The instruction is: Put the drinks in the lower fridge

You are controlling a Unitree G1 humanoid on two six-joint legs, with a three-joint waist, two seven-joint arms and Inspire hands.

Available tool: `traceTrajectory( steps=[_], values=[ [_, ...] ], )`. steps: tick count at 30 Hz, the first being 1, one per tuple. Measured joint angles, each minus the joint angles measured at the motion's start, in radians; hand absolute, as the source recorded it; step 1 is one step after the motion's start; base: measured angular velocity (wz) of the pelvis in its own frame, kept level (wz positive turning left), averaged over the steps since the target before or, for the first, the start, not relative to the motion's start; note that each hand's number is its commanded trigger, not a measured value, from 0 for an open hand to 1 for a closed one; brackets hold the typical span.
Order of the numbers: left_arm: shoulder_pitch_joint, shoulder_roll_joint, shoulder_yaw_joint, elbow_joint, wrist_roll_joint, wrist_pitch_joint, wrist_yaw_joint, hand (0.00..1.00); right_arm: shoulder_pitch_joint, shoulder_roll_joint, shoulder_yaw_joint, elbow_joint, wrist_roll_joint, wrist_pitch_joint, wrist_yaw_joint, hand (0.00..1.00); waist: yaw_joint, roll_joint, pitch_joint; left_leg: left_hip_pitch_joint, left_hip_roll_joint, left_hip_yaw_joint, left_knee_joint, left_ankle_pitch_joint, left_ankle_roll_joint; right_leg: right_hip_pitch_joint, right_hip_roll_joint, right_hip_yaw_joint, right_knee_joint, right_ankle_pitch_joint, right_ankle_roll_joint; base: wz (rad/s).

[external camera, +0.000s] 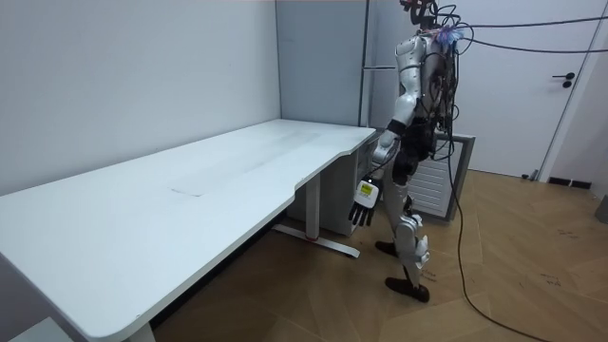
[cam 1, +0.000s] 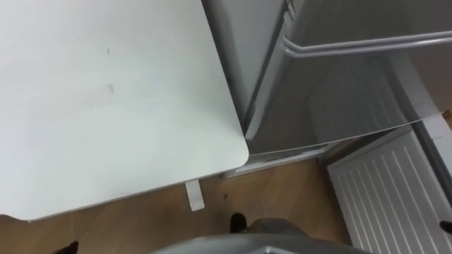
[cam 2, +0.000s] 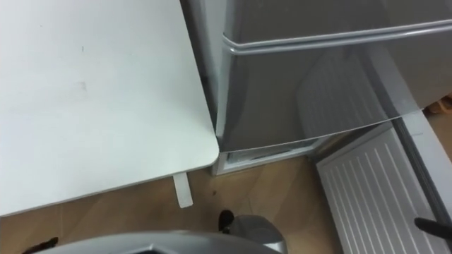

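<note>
While it stands by table (cam 1: 106,106) and fridge (cam 1: 233,56), left hand (external camera: 364,201) hanging slack-fingered and empty, the lower door (cam 1: 318,99) is already open.

Fridge (cam 1: 332,99) cut off at top; table (cam 1: 106,141) cut off left.

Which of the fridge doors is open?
The lower door, swung out, its white ribbed inner side showing; the grey door above it is shut.
</note>
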Motion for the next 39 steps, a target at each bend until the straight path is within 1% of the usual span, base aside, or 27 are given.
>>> traceTrajectory(
  steps=[2, 4, 6, 8, 9, 10, 12, 13, 15, 16, 19, 21, 22, 23, 25, 26, 27, 28, 29, 30, 31, 32, 33, 35, 37, 38, 39],
  values=[
    [0.001, -0.001, -0.015, -0.001, 0.000, 0.001, -0.008, 0.00, 0.041, 0.019, 0.032, -0.074, -0.007, 0.003, 0.008, 0.00, 0.003, -0.003, 0.0012, 0.008, 0.001, 0.013, 0.003, 0.000, -0.001, 0.001, 0.004, 0.008, 0.000, 0.001, -0.001, -0.19],
    [0.001, -0.002, -0.021, -0.008, -0.003, 0.004, -0.012, 0.00, 0.080, 0.038, 0.040, -0.151, -0.004, 0.011, 0.026, 0.00, 0.003, -0.009, 0.0039, 0.011, 0.001, 0.024, 0.004, 0.000, -0.001, 0.001, 0.007, 0.020, -0.001, 0.003, -0.001, -0.21],
    [0.001, -0.004, -0.034, -0.009, -0.003, 0.004, -0.012, 0.00, 0.143, 0.060, 0.058, -0.279, -0.010, 0.029, 0.068, 0.00, 0.003, -0.017, 0.0055, 0.011, 0.001, 0.042, 0.004, 0.000, -0.001, 0.001, 0.012, 0.033, -0.011, 0.011, -0.001, -0.20],
    [0.002, -0.005, -0.044, -0.010, -0.003, 0.003, -0.015, 0.00, 0.188, 0.082, 0.061, -0.358, -0.016, 0.037, 0.104, 0.00, 0.002, -0.026, 0.0083, 0.011, 0.001, 0.048, 0.000, 0.000, -0.001, 0.000, 0.013, 0.039, -0.012, 0.014, -0.001, -0.11],
    [0.002, -0.005, -0.052, -0.008, -0.008, 0.003, -0.014, 0.00, 0.217, 0.093, 0.063, -0.397, -0.020, 0.039, 0.130, 0.00, 0.003, -0.031, 0.0073, 0.012, 0.001, 0.049, -0.002, 0.000, -0.001, 0.001, 0.014, 0.040, -0.013, 0.016, -0.001, -0.04],
    [0.003, -0.008, -0.054, -0.006, -0.009, 0.003, -0.014, 0.00, 0.226, 0.100, 0.063, -0.413, -0.020, 0.040, 0.138, 0.00, 0.003, -0.033, 0.0070, 0.013, 0.001, 0.050, -0.005, 0.000, -0.001, 0.001, 0.014, 0.041, -0.015, 0.018, -0.001, -0.03],
    [0.006, -0.026, -0.060, 0.006, -0.011, 0.004, 0.004, 0.00, 0.257, 0.128, 0.063, -0.461, -0.011, 0.036, 0.150, 0.00, 0.006, -0.040, 0.0084, 0.013, 0.001, 0.051, -0.008, 0.000, 0.000, 0.010, 0.014, 0.042, -0.040, 0.037, 0.001, -0.02],
    [0.006, -0.029, -0.071, 0.011, -0.011, 0.004, 0.009, 0.00, 0.266, 0.132, 0.063, -0.471, 0.005, 0.035, 0.150, 0.00, 0.008, -0.041, 0.0082, 0.013, 0.001, 0.051, -0.008, 0.000, 0.000, 0.013, 0.014, 0.042, -0.045, 0.041, 0.001, 0.00],
    [0.005, -0.030, -0.136, 0.031, -0.011, 0.007, 0.028, 0.00, 0.306, 0.159, 0.067, -0.517, 0.055, 0.035, 0.150, 0.00, 0.023, -0.045, 0.0085, 0.013, 0.001, 0.052, -0.008, 0.000, 0.000, 0.014, 0.014, 0.042, -0.045, 0.044, 0.001, 0.00],
    [0.006, -0.031, -0.146, 0.033, -0.011, 0.008, 0.031, 0.00, 0.314, 0.162, 0.067, -0.528, 0.063, 0.035, 0.150, 0.00, 0.025, -0.046, 0.0090, 0.013, 0.001, 0.052, -0.008, 0.000, 0.000, 0.014, 0.014, 0.042, -0.045, 0.044, 0.001, 0.00],
    [0.013, -0.049, -0.159, 0.034, -0.011, 0.012, 0.041, 0.00, 0.344, 0.180, 0.066, -0.574, 0.124, 0.034, 0.150, 0.00, 0.030, -0.046, 0.0093, 0.013, 0.001, 0.052, -0.008, 0.000, 0.000, 0.013, 0.015, 0.043, -0.045, 0.046, 0.000, 0.00],
    [0.010, -0.052, -0.192, 0.029, -0.010, 0.015, 0.041, 0.00, 0.380, 0.209, 0.067, -0.644, 0.167, 0.033, 0.148, 0.00, 0.040, -0.046, 0.0095, 0.013, 0.001, 0.057, -0.008, 0.000, 0.000, 0.012, 0.017, 0.047, -0.044, 0.048, -0.001, -0.07],
    [0.007, -0.054, -0.192, 0.028, -0.010, 0.015, 0.041, 0.00, 0.389, 0.219, 0.067, -0.665, 0.178, 0.033, 0.148, 0.00, 0.045, -0.046, 0.0095, 0.013, 0.001, 0.060, -0.008, 0.000, 0.000, 0.010, 0.018, 0.050, -0.044, 0.049, -0.001, -0.12],
    [0.003, -0.055, -0.192, 0.028, -0.010, 0.015, 0.041, 0.00, 0.394, 0.238, 0.069, -0.700, 0.208, 0.030, 0.148, 0.00, 0.048, -0.048, 0.0103, 0.013, 0.001, 0.065, -0.008, 0.000, 0.000, 0.009, 0.018, 0.054, -0.044, 0.052, -0.001, -0.13],
    [-0.001, -0.055, -0.192, 0.028, -0.010, 0.015, 0.041, 0.00, 0.394, 0.250, 0.099, -0.743, 0.257, 0.004, 0.148, 0.00, 0.050, -0.048, 0.0107, 0.013, -0.001, 0.071, -0.008, 0.000, 0.000, 0.007, 0.018, 0.058, -0.044, 0.055, 0.000, -0.09],
    [-0.001, -0.056, -0.192, 0.028, -0.010, 0.015, 0.041, 0.00, 0.391, 0.262, 0.130, -0.766, 0.318, -0.018, 0.160, 0.00, 0.051, -0.048, 0.0106, 0.013, -0.001, 0.071, -0.007, 0.000, 0.000, 0.007, 0.017, 0.058, -0.044, 0.055, 0.000, 0.00],
    [-0.001, -0.057, -0.192, 0.028, -0.010, 0.014, 0.042, 0.00, 0.366, 0.270, 0.200, -0.772, 0.394, -0.031, 0.208, 0.00, 0.055, -0.045, 0.0103, 0.013, -0.001, 0.070, -0.007, 0.000, 0.000, 0.007, 0.017, 0.057, -0.044, 0.055, 0.000, 0.04],
    [-0.001, -0.058, -0.191, 0.028, -0.010, 0.014, 0.042, 0.00, 0.344, 0.271, 0.235, -0.771, 0.417, -0.031, 0.231, 0.00, 0.057, -0.042, 0.0099, 0.012, -0.001, 0.068, -0.006, 0.001, -0.001, 0.007, 0.017, 0.055, -0.044, 0.055, 0.000, 0.09],
    [-0.001, -0.066, -0.192, 0.028, -0.010, 0.014, 0.042, 0.00, 0.294, 0.277, 0.328, -0.771, 0.452, -0.027, 0.278, 0.00, 0.063, -0.031, 0.0096, 0.011, -0.002, 0.064, -0.006, 0.001, -0.001, 0.007, 0.015, 0.051, -0.044, 0.054, 0.000, 0.14],
    [-0.001, -0.078, -0.192, 0.028, -0.010, 0.012, 0.041, 0.00, 0.251, 0.285, 0.399, -0.771, 0.473, -0.020, 0.324, 0.00, 0.071, -0.014, 0.0095, 0.009, -0.002, 0.055, -0.006, 0.001, 0.000, 0.007, 0.012, 0.042, -0.043, 0.050, 0.001, 0.20],
    [-0.002, -0.084, -0.192, 0.026, -0.010, 0.010, 0.041, 0.00, 0.243, 0.290, 0.421, -0.773, 0.487, -0.005, 0.313, 0.00, 0.072, -0.014, 0.0110, 0.007, -0.003, 0.046, -0.006, 0.001, 0.000, 0.008, 0.009, 0.035, -0.043, 0.048, 0.001, 0.33],
    [0.000, -0.095, -0.189, 0.025, -0.010, 0.005, 0.040, 0.00, 0.243, 0.293, 0.430, -0.769, 0.502, 0.011, 0.342, 0.00, 0.081, 0.001, 0.0043, 0.003, -0.004, 0.030, -0.007, 0.002, 0.001, 0.007, 0.006, 0.026, -0.040, 0.041, 0.003, 0.36],
    [0.009, -0.102, -0.187, 0.025, -0.010, 0.005, 0.040, 0.00, 0.245, 0.293, 0.438, -0.769, 0.523, 0.023, 0.362, 0.00, 0.088, 0.007, 0.0072, 0.002, -0.005, 0.021, -0.007, 0.002, 0.001, 0.003, 0.004, 0.022, -0.027, 0.030, 0.005, 0.30],
    [0.026, -0.104, -0.186, 0.024, -0.010, 0.008, 0.040, 0.00, 0.247, 0.293, 0.442, -0.769, 0.551, 0.042, 0.376, 0.00, 0.096, 0.010, 0.0065, -0.001, -0.005, 0.019, -0.003, 0.003, 0.001, -0.004, -0.002, 0.010, -0.009, 0.018, 0.003, 0.14],
    [0.033, -0.103, -0.186, 0.023, -0.011, 0.010, 0.041, 0.00, 0.251, 0.292, 0.451, -0.769, 0.565, 0.048, 0.382, 0.00, 0.096, 0.003, 0.0054, -0.005, -0.005, 0.017, 0.006, 0.004, 0.000, -0.004, -0.006, 0.000, -0.005, 0.010, 0.003, 0.13],
    [0.032, -0.103, -0.186, 0.023, -0.011, 0.012, 0.041, 0.00, 0.251, 0.292, 0.460, -0.769, 0.581, 0.058, 0.384, 0.00, 0.096, -0.009, 0.0060, -0.005, -0.004, 0.015, 0.006, 0.004, 0.000, -0.004, -0.006, -0.002, -0.005, 0.009, 0.002, 0.07],
    [0.032, -0.103, -0.187, 0.023, -0.011, 0.013, 0.042, 0.00, 0.252, 0.293, 0.468, -0.769, 0.591, 0.068, 0.388, 0.00, 0.096, -0.019, 0.0035, -0.006, -0.004, 0.014, 0.007, 0.004, 0.000, -0.003, -0.006, -0.004, -0.006, 0.009, 0.002, 0.12]
  ],
)
